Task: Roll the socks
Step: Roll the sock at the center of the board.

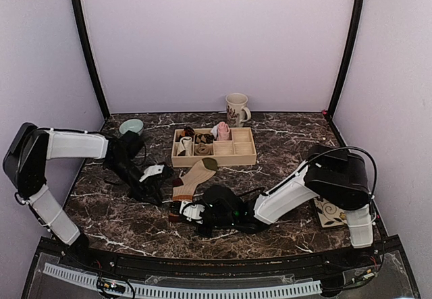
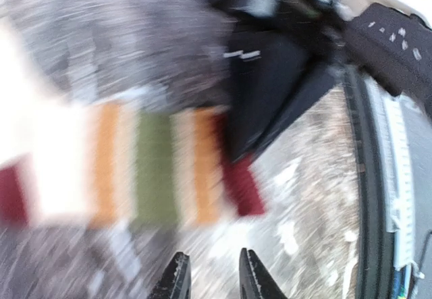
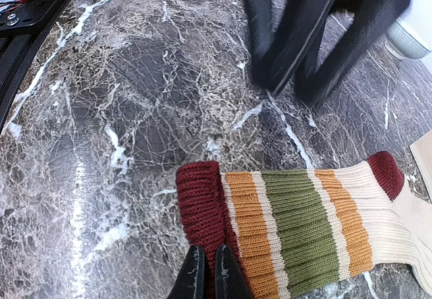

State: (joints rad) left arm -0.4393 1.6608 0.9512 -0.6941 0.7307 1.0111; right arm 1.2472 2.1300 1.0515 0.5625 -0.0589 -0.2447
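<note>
- Right gripper point(image 3: 209, 252) fills the bottom of its own wrist view. Its fingers are drawn almost together and pinch the dark-red ribbed cuff of the tan sock point(image 3: 304, 225).
- Marble table point(image 1: 283, 150): dark stone with white veins, carrying all items listed.
- Left arm point(image 1: 71, 144) reaches in from the left side, and the right arm point(image 1: 290, 194) reaches leftward across the near part of the table. The two grippers meet at the sock's cuff end.
- Wooden tray point(image 1: 214, 160): compartmented, set toward the back at centre. It holds several small rolled bundles.
- Tan sock: lies flat on the table just in front of the tray, with the toe toward the tray and the cuff toward the near edge. Bands of orange, green and orange follow the red cuff.
- Left gripper point(image 2: 213, 255): fingers apart, nothing between them, held over bare table near the striped cuff. This view is heavily blurred.
- Mug point(image 1: 236, 109): upright behind the tray.
- Patterned tile point(image 1: 331, 211): on the table at the right, beside the right arm.
- Pink sock point(image 1: 223, 131): sits in a back-row compartment of the tray.
- Pale green bowl point(image 1: 131, 126): back left, beside the left arm.
</note>
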